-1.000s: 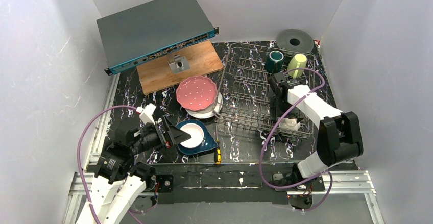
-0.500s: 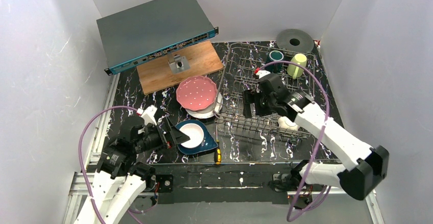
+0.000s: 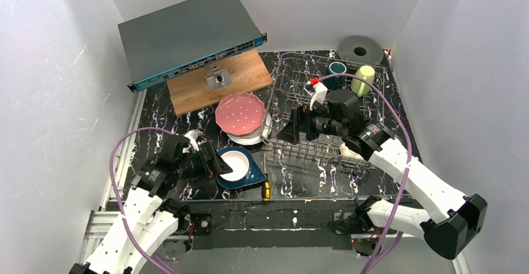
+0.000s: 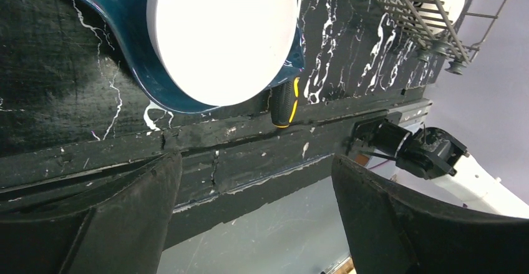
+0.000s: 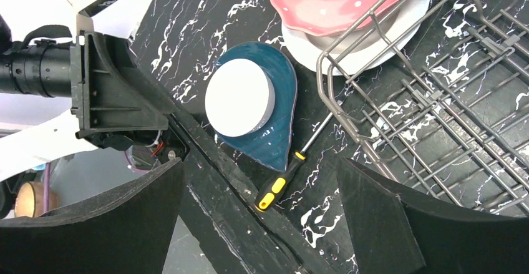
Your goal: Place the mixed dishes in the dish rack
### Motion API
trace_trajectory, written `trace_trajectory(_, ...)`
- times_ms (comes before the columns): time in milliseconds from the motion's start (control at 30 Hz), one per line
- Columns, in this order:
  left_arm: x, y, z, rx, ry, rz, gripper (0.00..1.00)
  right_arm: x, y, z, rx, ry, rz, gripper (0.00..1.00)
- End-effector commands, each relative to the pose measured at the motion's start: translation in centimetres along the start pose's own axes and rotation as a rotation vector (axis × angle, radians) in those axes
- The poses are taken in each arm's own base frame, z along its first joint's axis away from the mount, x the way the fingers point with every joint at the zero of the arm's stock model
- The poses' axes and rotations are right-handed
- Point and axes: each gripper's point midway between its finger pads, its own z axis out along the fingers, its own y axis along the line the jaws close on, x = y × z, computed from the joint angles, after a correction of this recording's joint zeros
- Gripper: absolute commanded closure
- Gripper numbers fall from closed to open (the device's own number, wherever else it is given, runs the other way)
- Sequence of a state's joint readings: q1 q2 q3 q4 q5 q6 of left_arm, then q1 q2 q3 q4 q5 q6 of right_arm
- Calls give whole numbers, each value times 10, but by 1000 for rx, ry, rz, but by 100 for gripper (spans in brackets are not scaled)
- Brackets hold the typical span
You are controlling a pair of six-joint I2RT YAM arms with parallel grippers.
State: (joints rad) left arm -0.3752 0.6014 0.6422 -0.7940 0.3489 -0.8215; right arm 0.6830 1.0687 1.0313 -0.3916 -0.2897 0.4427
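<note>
1. Moved since a second ago: right gripper [image 3: 288, 129], from rack's right side to its left edge; jaws wide, empty.
2. Left gripper [image 3: 215, 163]: jaws wide, nothing held, just beside bowl [image 3: 236, 165] on blue plate [image 3: 251, 177].
3. In rack [image 3: 293, 87]: teal mug [image 3: 337, 69], yellow mug [image 3: 363, 79], cream dish [image 3: 349, 151]. Outside, by its left edge: pink plate [image 3: 240, 113].
4. Step, likely: reaching for bowl. Next: close on its rim, lift clear of screwdriver [image 3: 265, 185].
5. No legible writing.

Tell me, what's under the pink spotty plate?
A white plate sits under the pink plate; only its edge shows. Anything else beneath is covered.
</note>
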Motion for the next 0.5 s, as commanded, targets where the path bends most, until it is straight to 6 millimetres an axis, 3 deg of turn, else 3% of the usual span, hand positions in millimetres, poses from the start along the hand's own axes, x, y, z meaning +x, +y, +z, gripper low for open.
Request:
trace_trajectory(0, -5, 9, 7, -52, -1, 28, 12, -14, 12, -3, -48, -45, -52, 2)
trace_trajectory(233, -17, 13, 20, -141, 59, 84, 15, -5, 5, -7, -22, -44, -43, 2)
trace_trajectory(467, -36, 19, 32, -227, 80, 161, 32, -6, -2, -16, 28, -59, -65, 2)
